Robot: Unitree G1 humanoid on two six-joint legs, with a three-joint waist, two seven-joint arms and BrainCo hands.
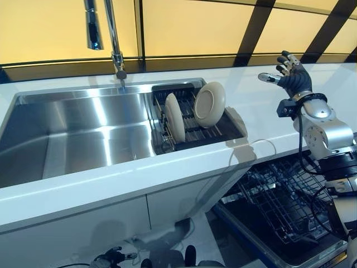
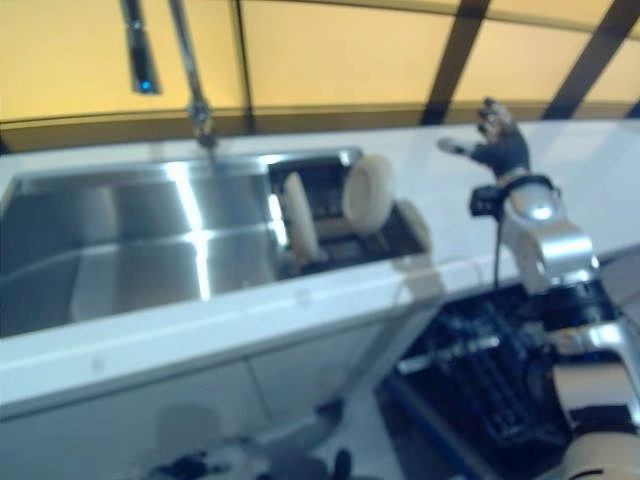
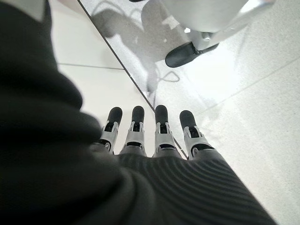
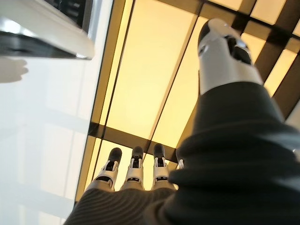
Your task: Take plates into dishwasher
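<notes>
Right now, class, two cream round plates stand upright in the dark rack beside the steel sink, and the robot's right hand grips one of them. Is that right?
Not quite. The two cream round plates do stand in the dark rack, but the right hand holds nothing: the left eye view shows it raised over the white counter, fingers spread.

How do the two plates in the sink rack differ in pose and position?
The left plate stands nearly edge-on to the camera, so mostly its rim and a narrow sliver of its face show; the right plate leans back with its round face turned toward the camera. The left plate sits nearer the front of the rack, the right plate further back. Both are cream-coloured, stand upright in the rack, and neither robot hand touches them.
</notes>
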